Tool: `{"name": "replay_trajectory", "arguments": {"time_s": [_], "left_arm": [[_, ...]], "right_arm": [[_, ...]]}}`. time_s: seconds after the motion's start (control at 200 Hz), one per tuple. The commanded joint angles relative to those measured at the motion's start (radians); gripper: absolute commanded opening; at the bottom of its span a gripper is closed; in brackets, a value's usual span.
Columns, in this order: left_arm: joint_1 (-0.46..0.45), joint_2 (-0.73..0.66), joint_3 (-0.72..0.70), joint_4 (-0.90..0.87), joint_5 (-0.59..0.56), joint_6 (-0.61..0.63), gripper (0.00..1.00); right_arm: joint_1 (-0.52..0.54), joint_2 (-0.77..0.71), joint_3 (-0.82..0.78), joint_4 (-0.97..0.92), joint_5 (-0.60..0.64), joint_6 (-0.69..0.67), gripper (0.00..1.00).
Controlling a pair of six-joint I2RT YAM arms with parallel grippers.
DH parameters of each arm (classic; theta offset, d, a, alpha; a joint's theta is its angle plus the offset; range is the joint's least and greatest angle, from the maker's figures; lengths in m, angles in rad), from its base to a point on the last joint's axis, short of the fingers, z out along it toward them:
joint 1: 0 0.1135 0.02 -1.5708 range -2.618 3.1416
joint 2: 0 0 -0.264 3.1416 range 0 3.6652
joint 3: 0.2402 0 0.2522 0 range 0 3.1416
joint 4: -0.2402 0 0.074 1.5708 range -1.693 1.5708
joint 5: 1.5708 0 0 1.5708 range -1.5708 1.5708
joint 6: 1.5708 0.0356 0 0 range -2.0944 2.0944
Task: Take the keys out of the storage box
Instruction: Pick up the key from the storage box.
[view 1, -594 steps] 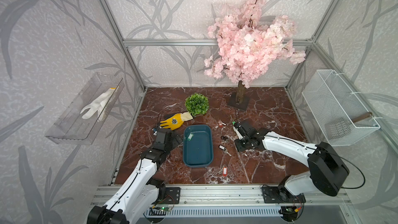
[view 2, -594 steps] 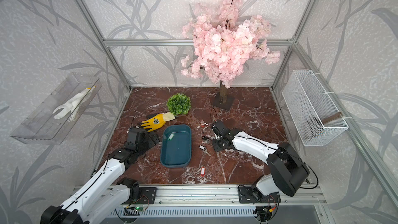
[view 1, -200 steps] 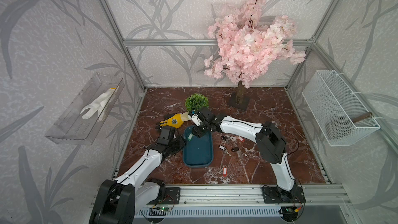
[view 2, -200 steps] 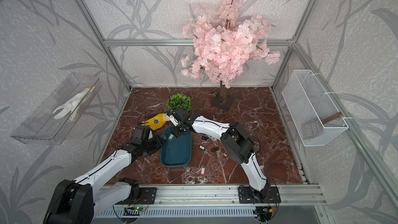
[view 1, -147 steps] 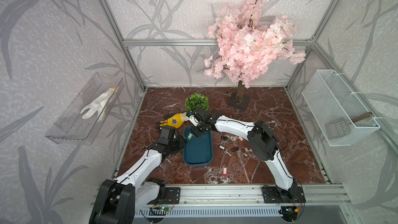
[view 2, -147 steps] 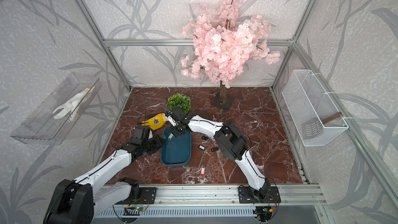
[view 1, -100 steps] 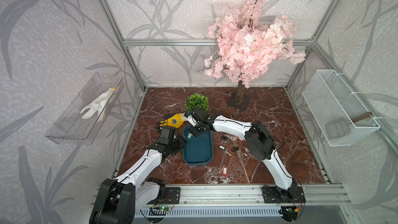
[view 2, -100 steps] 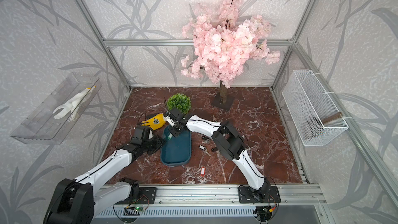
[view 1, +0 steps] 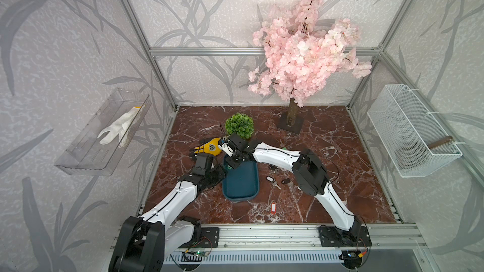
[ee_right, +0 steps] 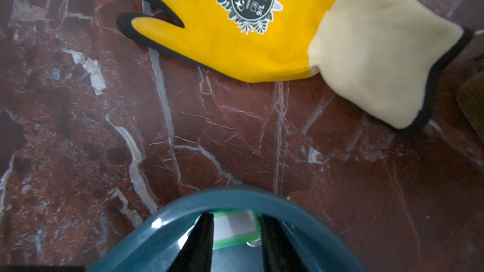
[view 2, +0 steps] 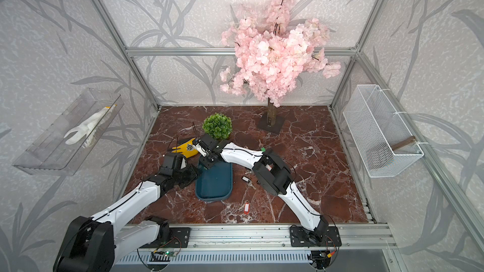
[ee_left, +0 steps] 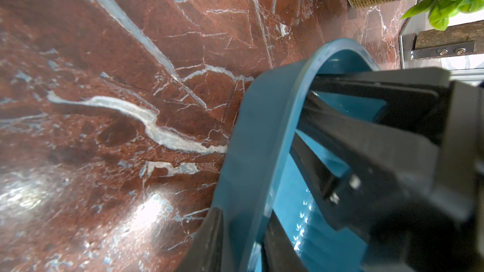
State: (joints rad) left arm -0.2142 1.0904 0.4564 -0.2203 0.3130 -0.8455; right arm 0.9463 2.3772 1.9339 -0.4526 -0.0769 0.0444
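The teal storage box (view 1: pixel 242 187) (view 2: pixel 214 183) lies on the marble floor. My left gripper (ee_left: pixel 245 215) (view 1: pixel 219 173) is shut on its left wall, one finger outside and one inside. My right gripper (ee_right: pixel 235 219) (view 1: pixel 231 164) reaches down into the box's far left corner. Its two fingers are part open and closing around a green tag (ee_right: pixel 235 227) with a white label, and a bit of silver key ring shows beside it. Other keys lie on the floor right of the box: a white-tagged one (view 1: pixel 269 179), a black-tagged one (view 1: pixel 286 180) and a red-tagged one (view 1: pixel 273 208) (view 2: pixel 246 208).
A yellow glove (view 1: pixel 209 147) (ee_right: pixel 235 30) lies just beyond the box's far end. Behind it stand a green plant ball (view 1: pixel 239 126) and the pink tree's base (view 1: pixel 290 124). A clear tray (view 1: pixel 104 132) hangs on the left wall and a wire basket (view 1: pixel 411 132) on the right wall.
My right arm swung from the floor right of the box to its far left corner, and its jaws, shut before, are now part open around the green tag. The left gripper moved onto the box's left wall and closed on it.
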Motion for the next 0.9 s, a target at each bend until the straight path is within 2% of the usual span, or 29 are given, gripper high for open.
{"name": "replay_trajectory", "arguments": {"time_s": [0.0, 0.16, 0.46, 0.585, 0.745, 0.895], "left_arm": [[0.003, 0.006, 0.018, -0.008, -0.009, 0.019, 0.28], [0.003, 0.007, 0.019, -0.009, -0.009, 0.019, 0.28], [0.004, -0.006, 0.023, -0.016, -0.019, 0.026, 0.29], [0.004, -0.014, 0.04, -0.039, -0.029, 0.037, 0.31], [0.004, -0.048, 0.076, -0.086, -0.054, 0.054, 0.4], [0.007, -0.126, 0.097, -0.117, -0.102, 0.065, 0.57]], "right_arm": [[0.002, 0.027, 0.026, -0.028, 0.038, -0.02, 0.33], [0.002, 0.039, 0.04, -0.045, 0.045, -0.024, 0.29], [0.002, 0.002, 0.023, -0.057, 0.04, -0.029, 0.01], [0.002, -0.051, -0.011, -0.051, 0.049, -0.034, 0.0], [0.001, -0.163, -0.09, -0.044, 0.054, -0.031, 0.0], [0.002, -0.318, -0.21, -0.043, 0.052, -0.025, 0.0]]}}
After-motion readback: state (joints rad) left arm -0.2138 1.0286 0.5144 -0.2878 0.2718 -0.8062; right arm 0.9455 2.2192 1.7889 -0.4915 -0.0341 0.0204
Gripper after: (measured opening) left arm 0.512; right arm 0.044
